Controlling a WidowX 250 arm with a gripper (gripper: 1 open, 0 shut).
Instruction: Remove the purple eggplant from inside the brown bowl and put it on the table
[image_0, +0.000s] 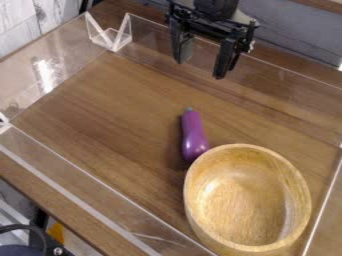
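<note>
On the wood-grain worktop (107, 110) beside the brown bowl (247, 197), the purple eggplant (194, 136) looks light and slick, best pinched mid-body; my end effector (201, 55) hangs apart, empty.

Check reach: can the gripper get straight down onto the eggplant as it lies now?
Probably yes. The purple eggplant lies on the table beside the brown bowl, not inside it. The gripper is open, above and behind it, with nothing between.
</note>
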